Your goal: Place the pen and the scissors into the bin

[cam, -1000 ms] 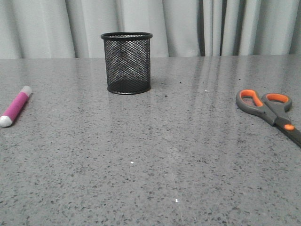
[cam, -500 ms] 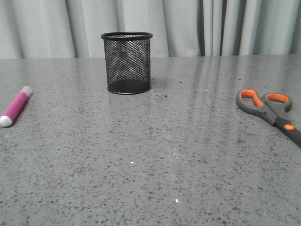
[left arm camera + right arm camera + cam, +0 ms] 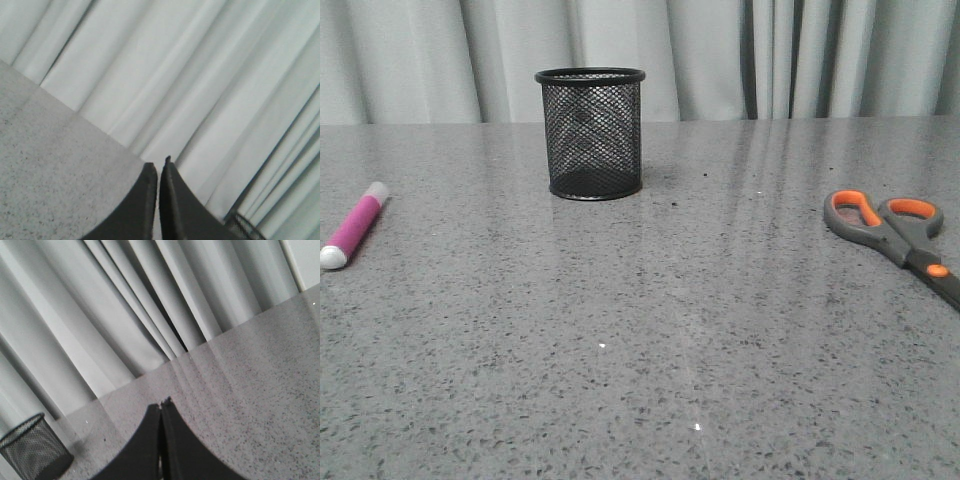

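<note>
Nothing of the task is done yet, as far as we can judge: both items lie on the grey speckled table (image 3: 650, 330), and the bin (image 3: 590, 133) stands upright toward the far edge before the pale curtain (image 3: 720, 55), apparently with nothing in it. We find the pen (image 3: 353, 226) lying flat at the table's left side, its white cap toward the robot, well apart from the bin. We find the scissors (image 3: 895, 232) flat at the right side, handles toward the bin and the blades running off the picture's edge. Neither arm shows in the front view. Our left gripper (image 3: 158, 172) has its fingers pressed together around nothing, up off the table and looking at the curtain; our right gripper (image 3: 161, 412) is likewise clenched and empty, with the bin off to its side. Both pick-ups and both drops are left, and each gripper must spread its fingers first.
</note>
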